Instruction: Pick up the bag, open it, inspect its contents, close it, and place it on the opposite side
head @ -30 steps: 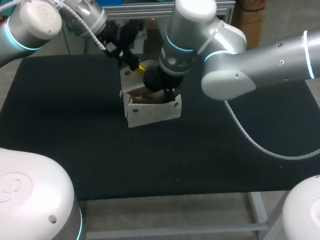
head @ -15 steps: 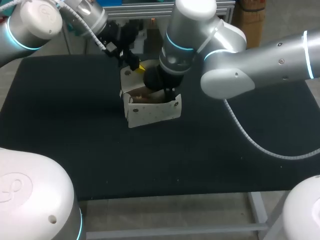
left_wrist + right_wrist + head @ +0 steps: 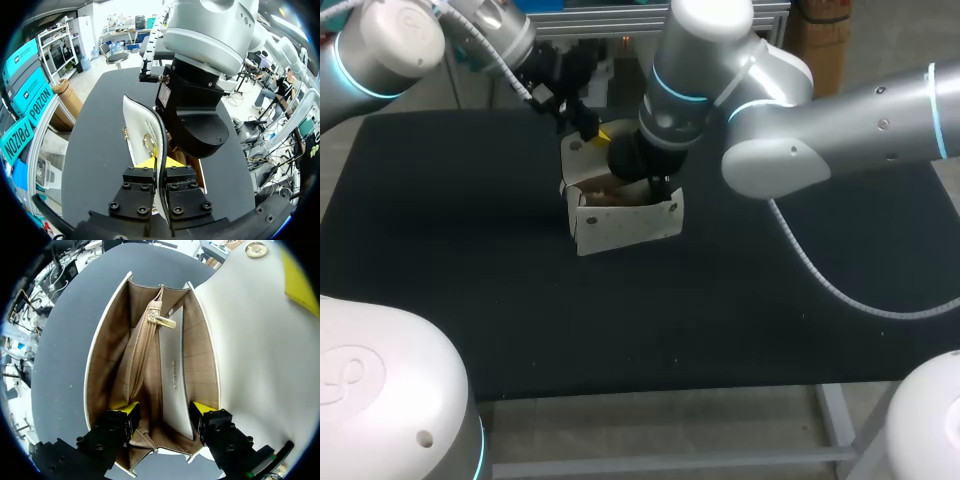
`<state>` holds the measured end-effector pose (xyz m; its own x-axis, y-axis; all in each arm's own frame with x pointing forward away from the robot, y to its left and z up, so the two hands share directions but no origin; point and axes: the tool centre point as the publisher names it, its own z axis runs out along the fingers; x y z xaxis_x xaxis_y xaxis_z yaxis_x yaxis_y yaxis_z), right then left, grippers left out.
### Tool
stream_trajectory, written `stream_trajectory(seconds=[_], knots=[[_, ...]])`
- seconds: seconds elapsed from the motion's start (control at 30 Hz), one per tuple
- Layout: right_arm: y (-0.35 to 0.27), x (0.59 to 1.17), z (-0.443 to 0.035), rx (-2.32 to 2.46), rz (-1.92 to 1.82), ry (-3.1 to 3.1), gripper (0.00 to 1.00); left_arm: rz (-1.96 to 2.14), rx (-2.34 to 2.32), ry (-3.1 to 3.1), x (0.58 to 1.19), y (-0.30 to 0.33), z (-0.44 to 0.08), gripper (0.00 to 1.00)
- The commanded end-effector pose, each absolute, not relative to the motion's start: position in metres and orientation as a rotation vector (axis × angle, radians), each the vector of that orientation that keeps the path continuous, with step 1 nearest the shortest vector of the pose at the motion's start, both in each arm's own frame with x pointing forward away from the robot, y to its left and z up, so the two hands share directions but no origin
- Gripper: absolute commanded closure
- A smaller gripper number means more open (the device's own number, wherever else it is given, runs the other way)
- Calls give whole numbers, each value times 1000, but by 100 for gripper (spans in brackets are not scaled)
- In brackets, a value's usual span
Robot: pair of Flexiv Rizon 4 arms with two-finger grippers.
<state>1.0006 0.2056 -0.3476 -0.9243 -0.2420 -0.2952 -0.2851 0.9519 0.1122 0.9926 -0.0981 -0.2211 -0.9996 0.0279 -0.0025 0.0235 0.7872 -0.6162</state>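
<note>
Left gripper: the left gripper (image 3: 160, 165) is pinched narrow on the edge of the bag's (image 3: 625, 225) white flap (image 3: 142, 125), with one finger on each face and the yellow tips just showing either side of it.
Flap: it stands upright ahead of the left fingers, edge-on to them, with small gold fittings on its face.
Right gripper: the right gripper (image 3: 165, 409) is spread wide with both yellow tips down inside the bag's open mouth, one in each half. Whether they press the walls I cannot tell.
Bag relative to the grippers: it lies directly under the right gripper. The left gripper holds it from the far side by the flap.
Only in the right wrist view: the tan lining, a central divider (image 3: 142, 365) with a gold zip pull (image 3: 164, 321), and a flat white item (image 3: 175, 375) standing in the compartment on the flap's side of the divider. The flap's gold snap (image 3: 256, 249) and one yellow fingertip (image 3: 299, 280) of the left gripper on the flap also show here.
Only in the left wrist view: the grip on the flap. The right arm's black wrist (image 3: 195, 115) is close behind the flap and hides the bag's inside.
Only in the head view: the bag stands upright near the middle of the black table (image 3: 470, 250), towards its far edge. The right wrist covers part of the opening and the right fingers are hidden.
</note>
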Motion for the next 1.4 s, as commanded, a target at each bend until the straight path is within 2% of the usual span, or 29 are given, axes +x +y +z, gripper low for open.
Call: stream_trajectory(seconds=[0.03,0.13,0.2,0.73,0.93,1.0,1.07,1.17,1.2,1.27,1.3,1.33,1.37,1.4], knots=[[208,1002,-355,-391,216,2818,59,1022,-50,-2959,989,-103,-220,100],[208,1001,-355,-393,216,2813,72,1022,-51,-2960,989,-103,-220,100],[207,1000,-353,-389,221,2795,100,1021,-51,-2959,989,-103,-221,100],[197,980,-285,-308,279,2480,100,1020,-57,-2957,991,-103,-222,100],[198,980,-283,-314,261,2475,100,1020,-75,-2957,990,-105,-223,100],[198,981,-285,-311,262,2485,86,1020,-79,-2958,989,-105,-222,100],[198,982,-286,-306,265,2488,76,1019,-80,-2958,989,-105,-222,100],[197,983,-284,-292,271,2486,53,1018,-82,-2959,989,-105,-222,100],[197,983,-283,-289,271,2483,53,1016,-82,-2960,989,-105,-222,100],[197,983,-281,-288,271,2478,64,1014,-82,-2960,988,-105,-222,100],[197,982,-280,-287,270,2473,73,1015,-82,-2960,988,-105,-222,100],[197,982,-278,-286,270,2468,90,1016,-81,-2961,988,-105,-222,100],[197,981,-277,-286,270,2461,100,1018,-80,-2961,988,-104,-221,100],[197,979,-276,-285,269,2452,100,1020,-79,-2961,988,-104,-221,100]])
